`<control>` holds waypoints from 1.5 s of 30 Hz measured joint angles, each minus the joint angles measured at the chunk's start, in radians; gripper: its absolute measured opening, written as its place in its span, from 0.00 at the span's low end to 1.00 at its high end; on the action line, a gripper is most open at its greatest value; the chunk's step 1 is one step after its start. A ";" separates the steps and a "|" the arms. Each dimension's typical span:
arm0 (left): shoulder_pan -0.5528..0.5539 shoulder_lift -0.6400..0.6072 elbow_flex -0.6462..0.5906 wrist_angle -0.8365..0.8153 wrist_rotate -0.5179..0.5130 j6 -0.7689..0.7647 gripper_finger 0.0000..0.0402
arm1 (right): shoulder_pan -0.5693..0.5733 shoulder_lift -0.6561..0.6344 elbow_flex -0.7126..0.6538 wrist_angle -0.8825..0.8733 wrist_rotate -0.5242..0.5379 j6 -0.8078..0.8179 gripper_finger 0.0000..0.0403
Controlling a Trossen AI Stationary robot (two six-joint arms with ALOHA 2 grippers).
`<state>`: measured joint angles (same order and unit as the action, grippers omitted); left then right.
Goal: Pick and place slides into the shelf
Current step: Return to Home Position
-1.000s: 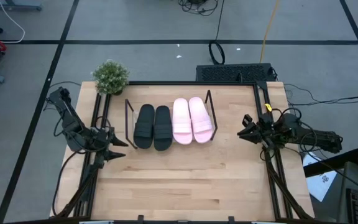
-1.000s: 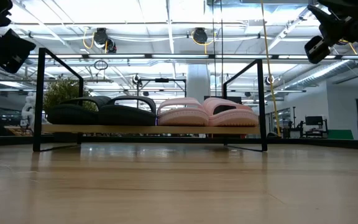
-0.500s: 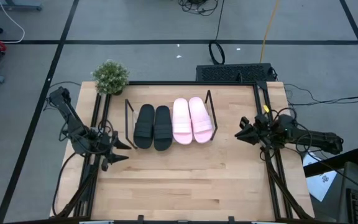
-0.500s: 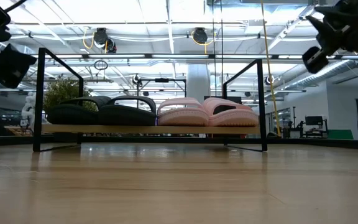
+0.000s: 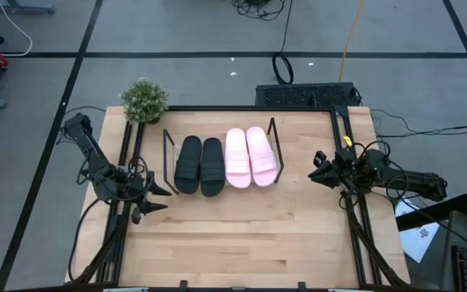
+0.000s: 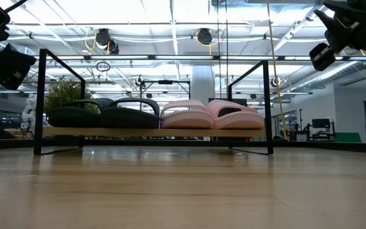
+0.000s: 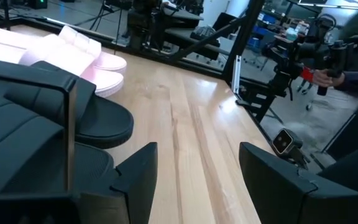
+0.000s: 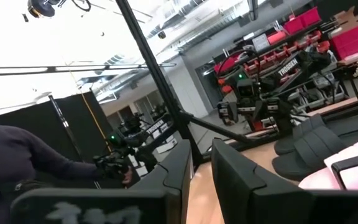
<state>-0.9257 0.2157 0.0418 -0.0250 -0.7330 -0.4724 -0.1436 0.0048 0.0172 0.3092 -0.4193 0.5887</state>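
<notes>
All four slides lie soles down, side by side, on the wooden base of the shelf (image 5: 166,150): the black pair (image 5: 200,165) on its left half, the pink pair (image 5: 250,156) on its right. In the low view the shelf (image 6: 42,102) carries the black pair (image 6: 103,116) and the pink pair (image 6: 211,114). My left gripper (image 5: 165,199) hovers open off the shelf's near-left corner, above the table (image 6: 8,63); its wrist view (image 7: 197,149) looks past the black slides (image 7: 55,130). My right gripper (image 5: 313,170) hangs open by a narrow gap (image 8: 202,152) to the right of the shelf, raised (image 6: 326,54).
A small potted plant (image 5: 144,100) stands at the table's far-left corner. Black frame rails (image 5: 351,211) run along both side edges. A black device (image 5: 306,95) sits beyond the far edge. Bare wood (image 5: 233,231) lies between the shelf and the near edge. A person (image 8: 17,162) shows beyond the table.
My left gripper has sunk a little and drifted slightly toward the near edge, staying open. The slides and the shelf have kept still.
</notes>
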 joint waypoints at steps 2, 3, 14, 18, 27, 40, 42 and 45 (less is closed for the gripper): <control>0.000 0.000 0.000 0.000 0.000 -0.005 0.55 | 0.000 0.000 -0.001 0.001 0.000 -0.006 0.13; 0.000 0.000 0.000 0.000 0.000 -0.006 0.55 | 0.000 0.000 -0.001 0.001 0.000 -0.008 0.13; 0.000 0.000 0.000 0.000 0.001 -0.004 0.55 | 0.000 0.000 -0.002 0.000 0.001 0.035 0.13; 0.000 0.000 0.000 0.000 0.001 -0.004 0.55 | 0.000 0.000 -0.002 0.000 0.001 0.035 0.13; 0.000 0.000 0.000 0.000 0.001 -0.004 0.55 | 0.000 0.000 -0.002 0.000 0.002 0.035 0.13; 0.000 0.000 0.000 0.000 0.001 -0.003 0.55 | 0.000 0.000 -0.002 0.000 0.002 0.036 0.13; 0.000 0.000 0.000 0.000 0.001 -0.003 0.55 | 0.000 0.000 -0.002 0.000 0.002 0.036 0.13; 0.000 0.000 0.000 0.000 0.001 -0.003 0.55 | 0.000 0.000 -0.002 0.000 0.002 0.036 0.13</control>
<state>-0.9257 0.2157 0.0418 -0.0254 -0.7322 -0.4755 -0.1436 0.0048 0.0151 0.3096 -0.4175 0.6246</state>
